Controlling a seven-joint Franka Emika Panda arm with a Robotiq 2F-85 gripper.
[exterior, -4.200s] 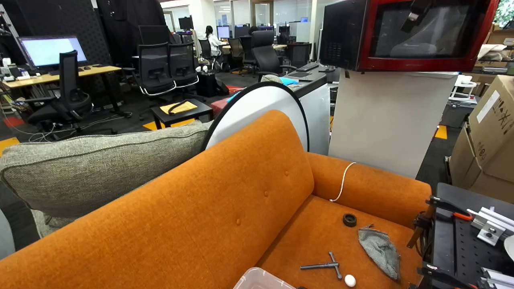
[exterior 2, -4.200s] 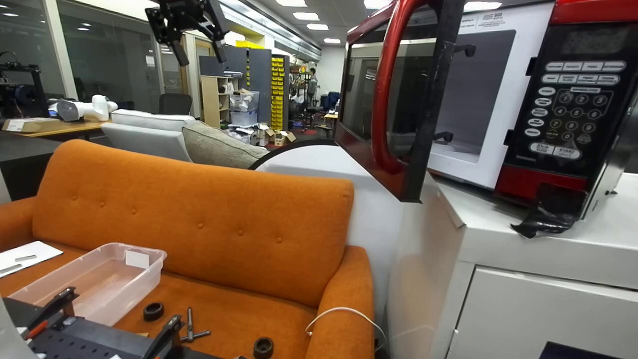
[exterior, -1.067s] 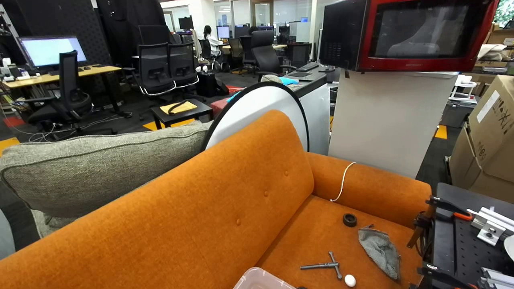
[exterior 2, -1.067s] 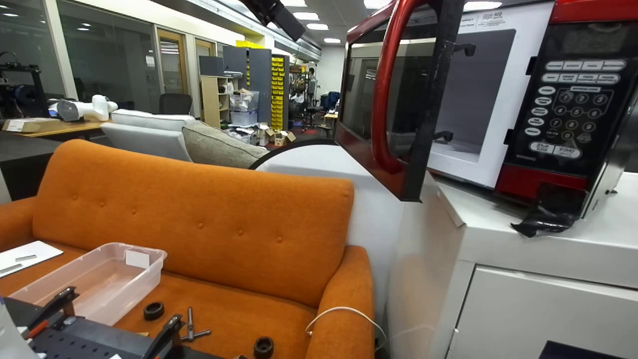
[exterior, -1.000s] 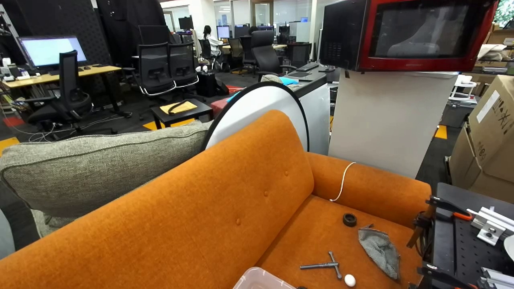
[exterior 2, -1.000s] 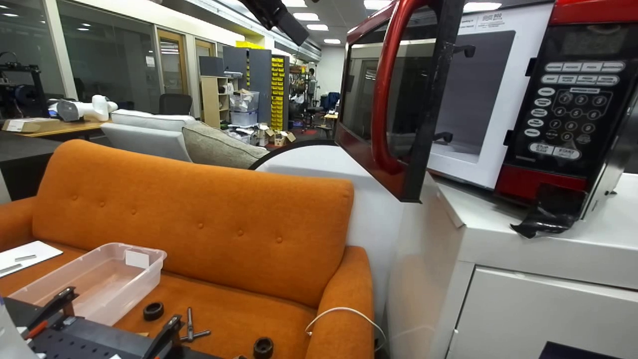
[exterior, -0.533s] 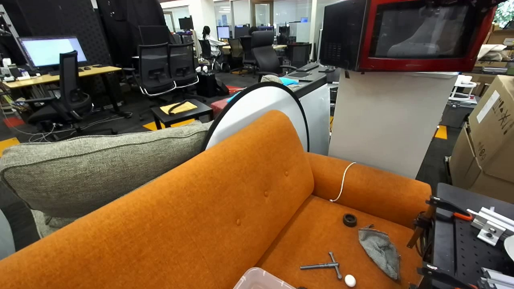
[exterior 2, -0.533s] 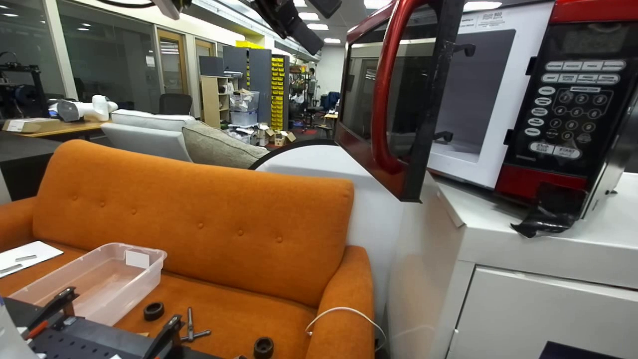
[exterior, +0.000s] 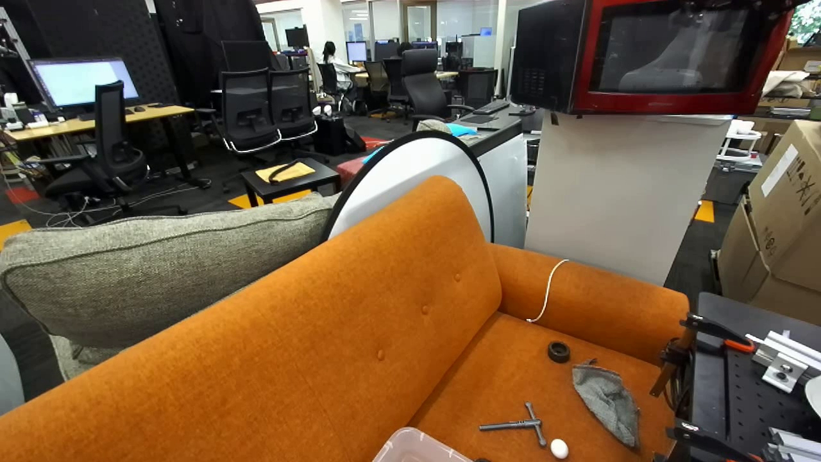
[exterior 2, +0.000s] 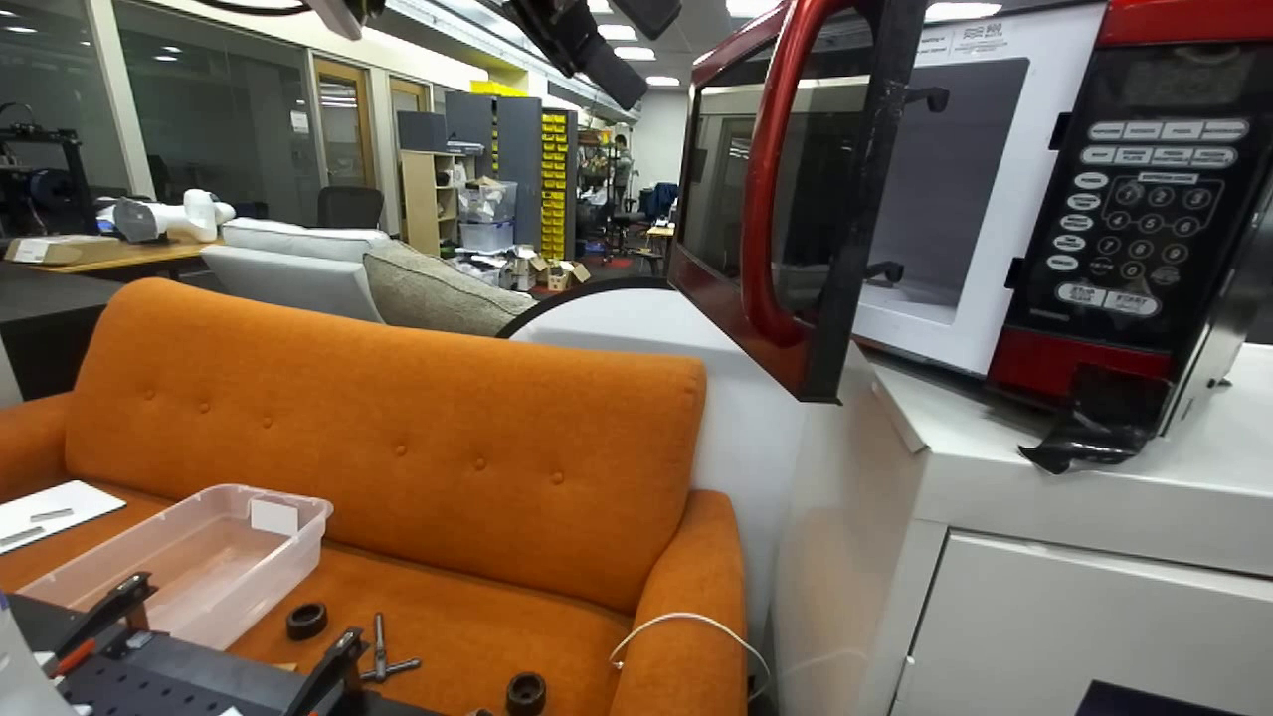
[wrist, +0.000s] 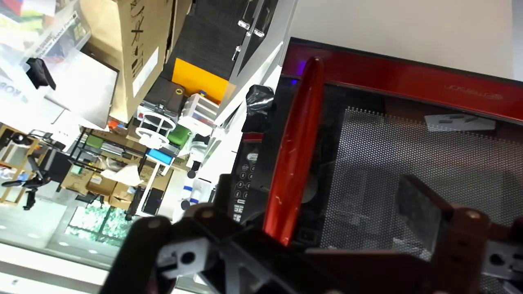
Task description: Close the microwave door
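The red microwave (exterior 2: 1144, 209) stands on the white cabinet. Its door (exterior 2: 711, 199) stands open, swung out from the white cavity, with its red handle (exterior 2: 761, 169) visible. The door's red frame and dark glass also show in an exterior view (exterior: 667, 102) and in the wrist view (wrist: 408, 79). My gripper (wrist: 316, 183) is open with nothing held. In the wrist view the handle (wrist: 294, 163) runs between the two fingers, one finger left of it and one before the window. I cannot tell any contact. In an exterior view the gripper (exterior 2: 641, 52) is at the top edge, left of the door.
The white cabinet (exterior 2: 1074, 617) is under the microwave. An orange sofa (exterior 2: 398, 428) with a clear plastic bin (exterior 2: 209, 557) and small tools stands beside it. A black perforated table with clamps (exterior: 737, 398) is at the right. Cardboard boxes (exterior: 795, 218) stand behind it.
Over about four seconds my gripper has moved right toward the door in an exterior view and turned, still open. In the last half second it has hardly moved. The door has not moved.
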